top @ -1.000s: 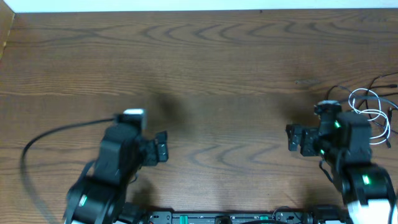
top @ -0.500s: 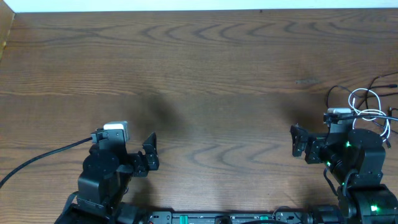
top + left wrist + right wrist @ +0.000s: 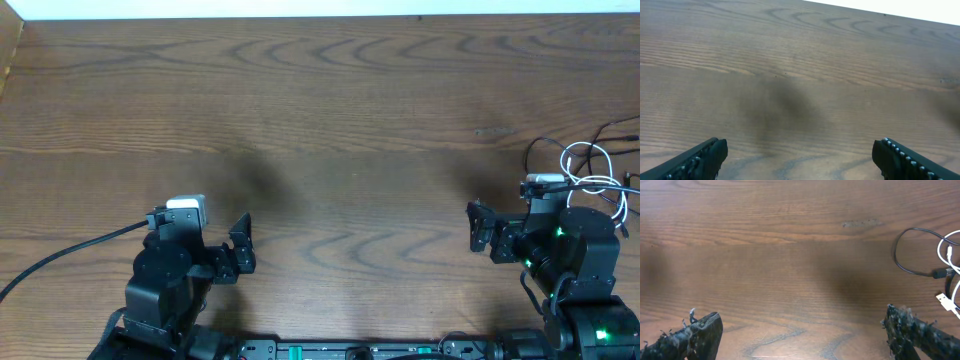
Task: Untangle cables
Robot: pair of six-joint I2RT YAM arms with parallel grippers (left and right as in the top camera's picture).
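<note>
Left gripper: fingers spread wide, nothing between them, well off to the left of the right gripper.
Table: brown wood grain runs between the two.
Right gripper: fingers wide apart too, gripping nothing.
Black cable: curves in a loop ahead and to the right of the right gripper, clear of its fingers.
White cable: coiled further right, crossing the black cords.

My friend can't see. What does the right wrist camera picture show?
A black cable and a white cable lie looped together at the picture's right edge, on a brown wooden table. The right gripper is open at the bottom, holding nothing.
</note>
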